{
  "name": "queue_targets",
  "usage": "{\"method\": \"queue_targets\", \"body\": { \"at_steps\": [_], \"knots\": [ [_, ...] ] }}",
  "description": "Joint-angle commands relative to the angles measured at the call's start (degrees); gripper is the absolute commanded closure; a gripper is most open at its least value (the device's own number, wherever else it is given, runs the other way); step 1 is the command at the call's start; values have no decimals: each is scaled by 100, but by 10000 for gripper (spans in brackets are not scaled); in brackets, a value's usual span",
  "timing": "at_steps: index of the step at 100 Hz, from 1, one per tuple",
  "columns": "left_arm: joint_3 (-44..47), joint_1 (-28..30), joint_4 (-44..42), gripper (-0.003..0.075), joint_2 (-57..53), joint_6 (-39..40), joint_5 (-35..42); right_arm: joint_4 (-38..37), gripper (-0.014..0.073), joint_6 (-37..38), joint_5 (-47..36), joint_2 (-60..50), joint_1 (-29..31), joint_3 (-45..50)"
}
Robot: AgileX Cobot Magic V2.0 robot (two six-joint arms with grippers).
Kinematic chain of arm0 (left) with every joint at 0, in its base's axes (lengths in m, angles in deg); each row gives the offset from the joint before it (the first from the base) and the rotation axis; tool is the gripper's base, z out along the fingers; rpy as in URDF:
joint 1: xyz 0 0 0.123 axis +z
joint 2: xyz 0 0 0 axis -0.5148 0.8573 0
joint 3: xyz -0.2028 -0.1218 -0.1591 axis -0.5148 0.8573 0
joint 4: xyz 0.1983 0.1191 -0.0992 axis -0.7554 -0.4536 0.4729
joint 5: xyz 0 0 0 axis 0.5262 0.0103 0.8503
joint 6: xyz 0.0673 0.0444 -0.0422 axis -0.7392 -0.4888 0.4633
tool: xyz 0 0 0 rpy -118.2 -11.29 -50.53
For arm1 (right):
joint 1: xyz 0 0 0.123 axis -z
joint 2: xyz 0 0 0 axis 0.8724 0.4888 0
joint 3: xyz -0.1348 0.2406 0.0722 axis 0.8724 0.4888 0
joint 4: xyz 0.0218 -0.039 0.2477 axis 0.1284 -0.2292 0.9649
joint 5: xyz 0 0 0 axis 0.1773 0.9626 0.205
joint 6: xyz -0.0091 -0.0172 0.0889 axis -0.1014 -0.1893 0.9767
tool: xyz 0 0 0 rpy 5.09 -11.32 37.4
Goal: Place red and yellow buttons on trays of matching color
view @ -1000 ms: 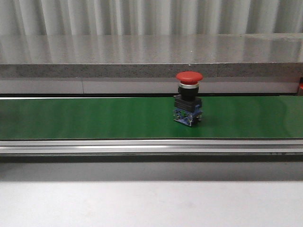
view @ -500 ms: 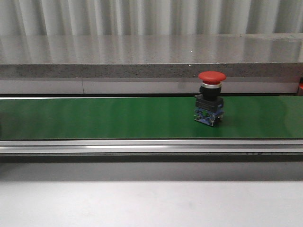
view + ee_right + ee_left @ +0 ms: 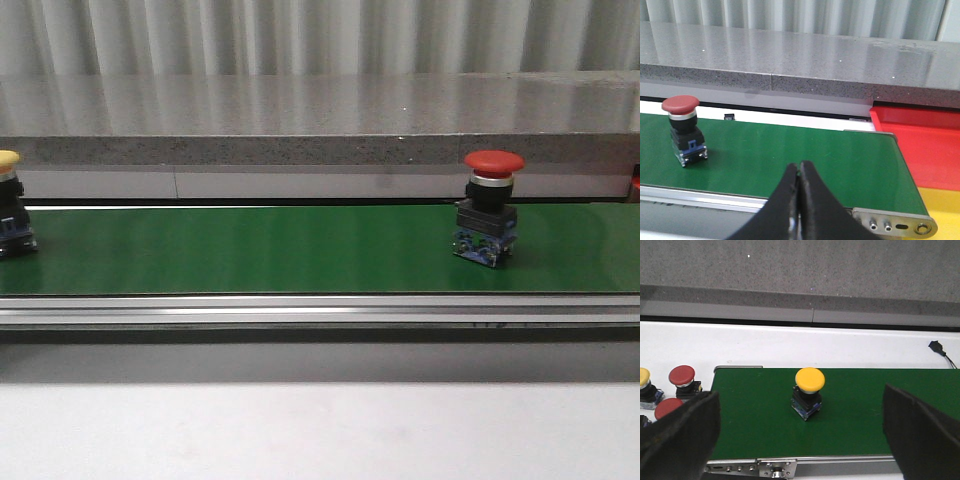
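A red button (image 3: pixel 489 217) stands upright on the green belt (image 3: pixel 250 250), right of centre; it also shows in the right wrist view as the red button (image 3: pixel 684 131). My right gripper (image 3: pixel 800 168) is shut on nothing, over the belt's near edge and apart from that button. A yellow button (image 3: pixel 10 204) stands at the belt's far left. In the left wrist view this yellow button (image 3: pixel 809 391) is ahead of my open left gripper (image 3: pixel 800 440), whose fingers (image 3: pixel 680 437) are spread wide. A red tray (image 3: pixel 922 142) and a yellow tray (image 3: pixel 942 206) lie past the belt's end.
Beside the belt's start lie spare buttons: two red ones (image 3: pixel 681 376) (image 3: pixel 667 408) and a yellow one (image 3: pixel 644 386). A metal rail (image 3: pixel 320 310) runs along the belt's front. A grey stone ledge (image 3: pixel 320 120) runs behind it.
The red button has travelled to the right along the belt. The yellow button has come into the front view at the left edge.
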Motion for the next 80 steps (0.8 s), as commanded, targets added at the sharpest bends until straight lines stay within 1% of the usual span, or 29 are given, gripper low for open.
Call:
{"method": "queue_targets", "body": {
  "at_steps": [1, 5, 12, 17, 19, 31, 36, 48, 56, 61, 70, 80],
  "knots": [
    [209, -43, 23, 185, -486, -12, 496, -56, 659, 1, -537, -85, -3, 11],
    [364, -43, 23, 224, -714, -12, 485, -56, 659, 1, -592, -85, -3, 11],
    [596, -43, -7, 321, -1044, -12, 484, -56, 659, 1, -678, -85, -3, 11],
    [731, -43, -21, 413, -1231, -12, 476, -56, 659, 1, -684, -85, -3, 11],
    [780, -43, -36, 437, -1299, -12, 476, -56, 659, 1, -702, -85, -3, 11],
    [967, -43, -107, 668, -1519, -12, 476, -56, 659, 1, -881, -85, -3, 11],
    [1005, -43, -107, 741, -1534, -12, 476, -56, 659, 1, -974, -85, -3, 11],
    [1004, -43, -107, 740, -1534, -12, 476, -56, 659, 1, -1259, -85, -3, -18],
    [1004, -43, -107, 740, -1534, -12, 476, -56, 659, 1, -1139, -72, -3, -218],
    [1004, -43, -107, 740, -1534, -12, 476, -56, 659, 1, -839, 0, -3, -439],
    [1004, -43, -107, 740, -1534, -12, 476, -56, 659, 1, 51, 281, -3, -1012],
    [1004, -43, -107, 740, -1534, -12, 476, -56, 659, 56, 933, 954, -3, -1803]
  ]
}}
